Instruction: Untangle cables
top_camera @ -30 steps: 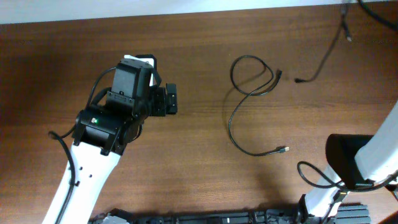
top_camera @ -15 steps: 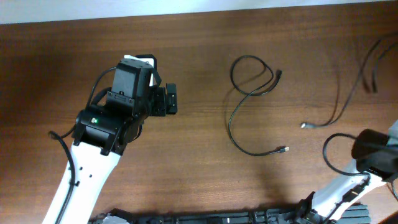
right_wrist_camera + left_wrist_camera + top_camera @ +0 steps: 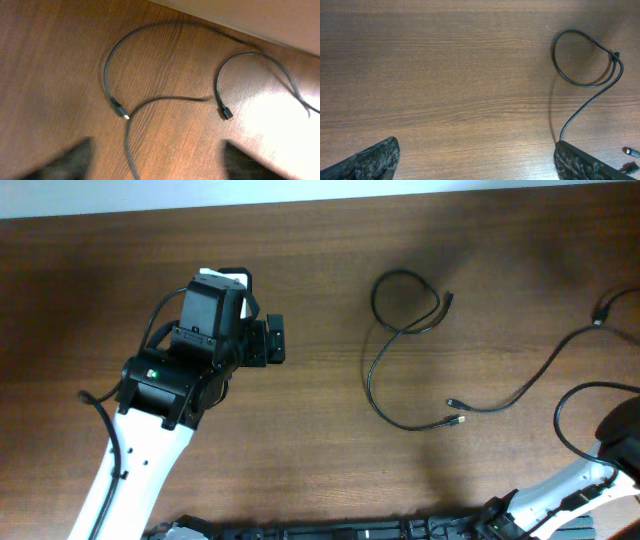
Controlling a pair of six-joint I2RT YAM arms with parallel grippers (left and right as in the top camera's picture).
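Note:
Two thin black cables lie apart on the brown table. The first cable (image 3: 405,308) forms a loop with a tail curving down to a plug (image 3: 457,420). The second cable (image 3: 520,394) runs from a plug beside that one up to the right edge. My left gripper (image 3: 275,340) is open, well left of both; its wrist view shows the first cable's loop (image 3: 585,60) ahead at the right. My right gripper (image 3: 160,162) is open above the table, blurred, with a stretch of cable (image 3: 129,145) lying between its fingers, untouched. Two plug ends (image 3: 122,115) (image 3: 227,114) lie ahead of it.
The right arm (image 3: 620,442) sits at the table's lower right corner with its own thicker wire (image 3: 570,405) looping beside the second cable. The table's far edge meets a pale wall (image 3: 250,15). A black rail (image 3: 330,530) runs along the near edge.
My right gripper has opened and let go of the second cable, which dropped from the upper right onto the table beside the first. The right arm drew back to the lower right. The left arm stayed still.

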